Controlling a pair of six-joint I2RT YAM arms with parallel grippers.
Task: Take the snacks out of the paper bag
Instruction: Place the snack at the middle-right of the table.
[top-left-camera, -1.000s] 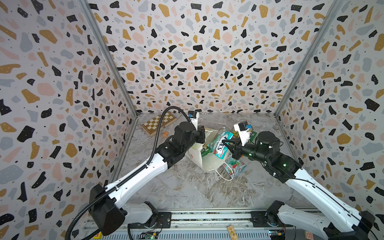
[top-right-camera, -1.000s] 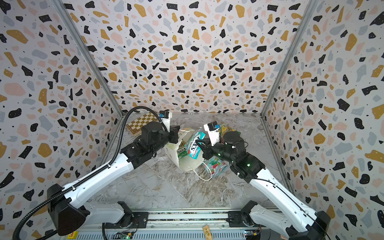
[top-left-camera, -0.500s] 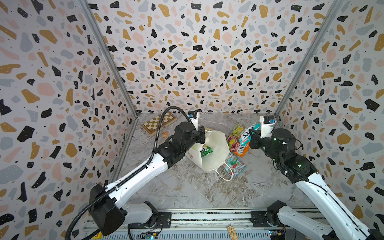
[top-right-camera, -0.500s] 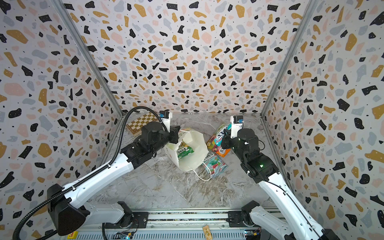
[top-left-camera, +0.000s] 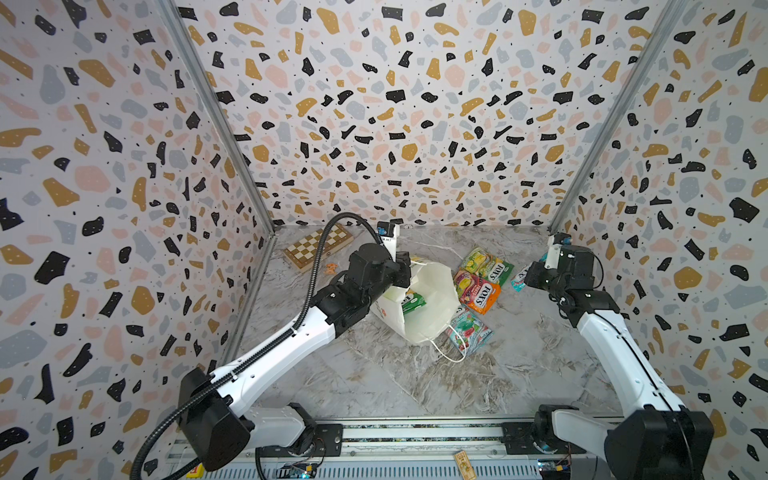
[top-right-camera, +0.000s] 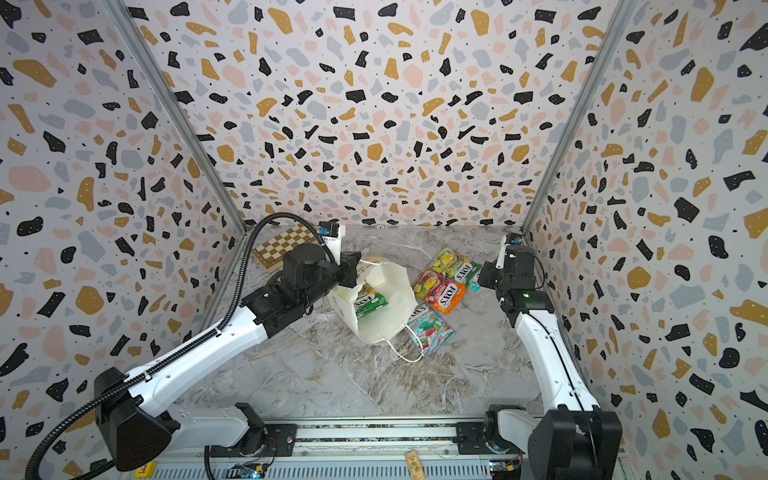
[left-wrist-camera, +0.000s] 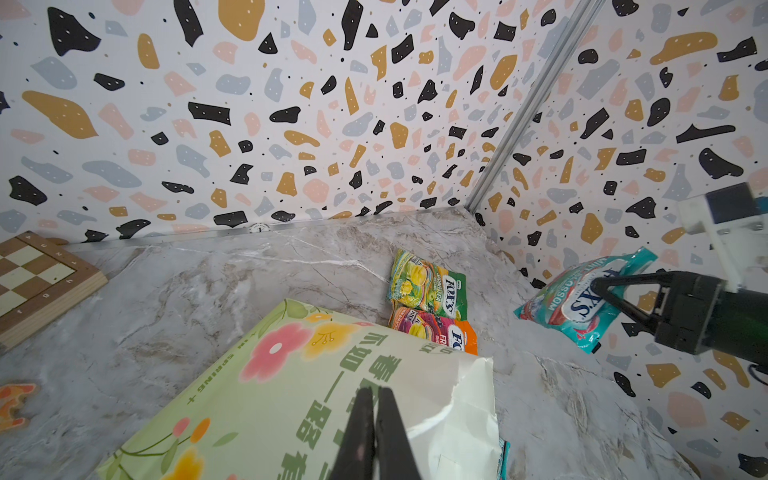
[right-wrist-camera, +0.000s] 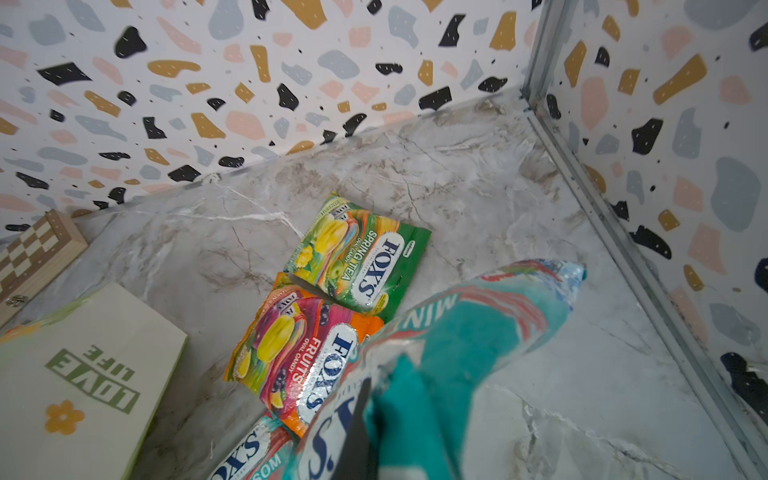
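While my left claw (left-wrist-camera: 372, 395) is pinched tight on the paper bag (top-left-camera: 436, 282) rim, the bag's tipped over on the table (top-left-camera: 415, 382), mouth open, one green packet (top-left-camera: 413, 300) inside. My right claw (left-wrist-camera: 598, 286) grips a teal packet (left-wrist-camera: 577, 299) in the air near the right wall, well apart from the bag. Out on the table just beside the bag: green-yellow packet (top-left-camera: 484, 266) overlapping orange packet (top-left-camera: 478, 293), second teal packet (top-left-camera: 469, 332) by the bag's mouth.

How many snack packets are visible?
5: green-yellow, orange and teal on the table; another teal in the right gripper; one green inside the paper bag, which may hide more.
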